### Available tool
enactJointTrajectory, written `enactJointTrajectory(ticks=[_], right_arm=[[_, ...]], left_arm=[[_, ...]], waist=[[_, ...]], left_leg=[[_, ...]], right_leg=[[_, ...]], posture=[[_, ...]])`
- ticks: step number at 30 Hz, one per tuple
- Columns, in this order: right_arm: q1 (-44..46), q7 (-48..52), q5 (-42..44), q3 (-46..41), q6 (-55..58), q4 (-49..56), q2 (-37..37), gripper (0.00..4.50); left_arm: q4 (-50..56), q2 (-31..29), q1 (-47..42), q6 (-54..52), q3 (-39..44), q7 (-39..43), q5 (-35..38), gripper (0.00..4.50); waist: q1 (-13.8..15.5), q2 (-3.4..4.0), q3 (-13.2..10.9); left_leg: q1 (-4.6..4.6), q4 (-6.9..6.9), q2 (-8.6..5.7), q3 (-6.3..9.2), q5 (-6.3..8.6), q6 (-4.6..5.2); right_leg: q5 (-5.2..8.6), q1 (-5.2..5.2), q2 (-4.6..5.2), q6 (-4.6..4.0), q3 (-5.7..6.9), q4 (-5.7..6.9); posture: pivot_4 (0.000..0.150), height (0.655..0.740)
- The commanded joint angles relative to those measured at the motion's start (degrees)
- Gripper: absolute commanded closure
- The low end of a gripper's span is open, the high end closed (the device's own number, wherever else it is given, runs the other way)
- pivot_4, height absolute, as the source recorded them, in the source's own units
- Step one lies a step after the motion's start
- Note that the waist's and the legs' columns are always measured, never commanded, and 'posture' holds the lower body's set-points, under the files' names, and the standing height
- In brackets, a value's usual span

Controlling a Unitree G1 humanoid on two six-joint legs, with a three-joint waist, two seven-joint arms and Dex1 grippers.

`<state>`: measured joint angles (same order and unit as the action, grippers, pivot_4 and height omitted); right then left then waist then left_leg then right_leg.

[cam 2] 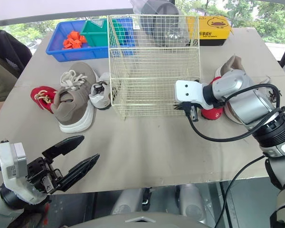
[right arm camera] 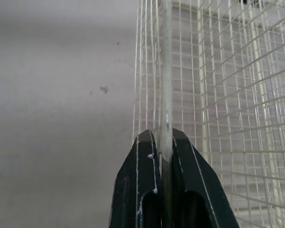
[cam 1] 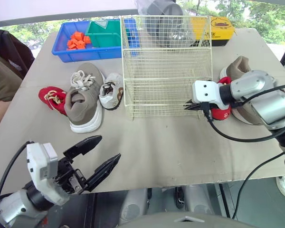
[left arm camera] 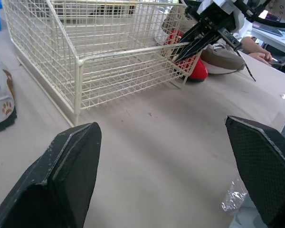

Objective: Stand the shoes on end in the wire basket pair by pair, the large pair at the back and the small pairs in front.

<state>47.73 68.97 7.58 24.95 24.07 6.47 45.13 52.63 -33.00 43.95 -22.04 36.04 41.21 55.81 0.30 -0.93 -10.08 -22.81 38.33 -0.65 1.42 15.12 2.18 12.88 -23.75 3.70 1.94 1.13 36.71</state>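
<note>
Right jaws pinching wire basket (cam 1: 167,97) at its front corner, left jaws wide apart, empty

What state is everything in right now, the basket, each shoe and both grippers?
wire basket: holds no shoes, gripped near its front right corner.
right gripper: shut on a basket wire.
left gripper: open, holding nothing.
left large grey shoe: lying outside the basket.
right large grey shoe: lying outside the basket.
left red shoe: outside the basket.
right red shoe: outside the basket.
small white shoe: outside, beside the basket.
</note>
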Motion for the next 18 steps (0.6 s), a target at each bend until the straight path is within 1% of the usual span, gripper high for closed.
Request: enactJointTrajectory(ticks=[1,2,4,5,6,7,8,9,10,11,14,16,17,18], right_arm=[[-1.21,-1.29,1.19,-5.11,-4.13,-0.83,-1.32,3.54],[-1.78,-1.10,0.98,-5.71,-5.30,-1.37,-1.17,3.17],[-2.52,-2.38,1.86,-7.52,-4.12,-0.86,-2.05,2.20],[-3.43,-1.79,5.14,-10.20,-2.54,0.72,-2.06,1.67],[-4.93,-1.23,7.95,-13.11,-3.48,2.39,-2.13,1.23],[-5.93,-1.01,9.71,-14.84,-3.99,4.05,-2.35,0.67],[-6.96,-1.98,11.65,-16.78,-3.21,5.75,-3.07,0.20],[-7.78,-3.11,14.54,-18.50,-0.42,7.87,-3.92,0.08],[-8.85,-3.27,17.68,-19.97,1.98,10.45,-4.12,0.08],[-10.49,-3.59,21.61,-21.86,4.68,13.60,-4.20,0.08],[-12.80,-4.87,28.62,-24.58,9.75,19.61,-4.29,0.08],[-13.39,-6.55,30.08,-24.97,10.59,21.82,-4.81,0.08],[-13.83,-7.27,30.05,-24.76,10.81,22.43,-4.85,0.08],[-14.49,-7.97,29.53,-24.39,10.55,22.92,-4.91,0.08]], left_arm=[[2.28,1.44,1.16,1.02,1.44,-2.99,0.69,0.00],[2.27,1.71,1.32,0.99,1.26,-3.46,0.66,0.00],[1.59,2.39,1.89,1.43,1.46,-3.52,-0.26,0.00],[1.68,3.18,1.81,1.16,1.43,-5.72,-0.03,0.00],[1.47,4.25,1.39,1.19,1.71,-8.42,-0.22,0.00],[0.94,4.90,1.24,1.34,2.44,-9.84,-0.02,0.00],[0.10,5.64,0.33,1.65,3.06,-12.54,-2.98,0.00],[-0.93,5.89,-0.09,1.14,3.77,-14.32,-3.30,0.00],[-1.59,5.79,-0.62,0.53,4.28,-15.84,-4.03,0.00],[-2.57,5.26,-2.18,-1.13,4.70,-19.30,-4.23,0.00],[-4.71,3.39,-6.57,-4.34,6.08,-25.95,-1.55,0.00],[-7.11,1.66,-10.79,-7.06,7.05,-31.12,-0.60,0.00],[-7.75,0.54,-12.68,-7.80,7.01,-31.83,-0.20,0.00],[-8.18,-1.62,-14.22,-8.81,6.40,-32.19,-2.85,0.00]], waist=[[-0.05,0.00,-0.01],[0.04,0.00,-0.01],[0.40,-0.01,-0.01],[0.47,-0.02,-0.02],[0.50,-0.02,-0.02],[0.56,-0.03,-0.02],[0.51,-0.03,-0.03],[0.50,-0.03,-0.03],[0.41,-0.03,-0.03],[0.40,-0.03,-0.03],[0.48,-0.03,-0.02],[0.55,-0.02,-0.02],[0.53,-0.04,-0.02],[0.48,-0.10,0.02]], left_leg=[[0.00,0.00,0.01,0.00,0.00,0.00],[0.00,-0.01,0.01,0.01,0.00,0.00],[-0.01,0.00,0.01,0.03,0.00,0.00],[-0.01,0.01,-0.01,0.01,0.00,0.00],[-0.01,0.01,-0.02,0.01,0.00,0.00],[-0.02,0.02,-0.02,0.00,0.00,0.00],[-0.03,0.02,-0.02,0.03,0.00,0.00],[-0.03,0.02,-0.01,0.04,0.00,0.01],[-0.02,0.02,-0.01,0.03,0.00,0.01],[-0.01,0.01,0.03,0.06,0.00,0.01],[0.01,0.01,0.10,0.11,0.00,0.01],[0.02,0.02,0.10,0.12,0.00,0.01],[0.04,0.03,0.09,0.12,0.00,0.01],[0.04,0.07,0.09,0.12,0.00,0.01]], right_leg=[[0.00,0.00,0.01,0.00,-0.05,0.00],[0.00,0.00,0.00,0.00,-0.03,0.00],[0.00,0.01,-0.01,0.00,0.00,0.00],[0.00,0.01,0.00,0.00,0.00,0.00],[0.00,0.02,0.00,0.00,-0.02,0.00],[0.00,0.02,0.01,0.00,-0.03,0.00],[0.00,0.02,0.02,0.00,-0.02,-0.01],[0.00,0.03,0.15,0.00,-0.03,-0.01],[0.00,0.02,0.15,0.00,-0.02,0.01],[0.00,0.02,0.10,0.00,0.00,0.01],[0.00,0.04,-0.02,0.00,0.05,0.05],[0.00,0.05,-0.05,0.00,0.05,0.08],[-0.01,0.07,-0.05,0.00,0.06,0.09],[-0.01,0.08,-0.06,0.01,0.06,0.10]], posture=[[0.150,0.7400],[0.150,0.7400],[0.150,0.7400],[0.150,0.7400],[0.150,0.7400],[0.150,0.7400],[0.150,0.7400],[0.150,0.7400],[0.150,0.7400],[0.150,0.7400],[0.150,0.7400],[0.150,0.7400],[0.150,0.7400],[0.150,0.7400]])
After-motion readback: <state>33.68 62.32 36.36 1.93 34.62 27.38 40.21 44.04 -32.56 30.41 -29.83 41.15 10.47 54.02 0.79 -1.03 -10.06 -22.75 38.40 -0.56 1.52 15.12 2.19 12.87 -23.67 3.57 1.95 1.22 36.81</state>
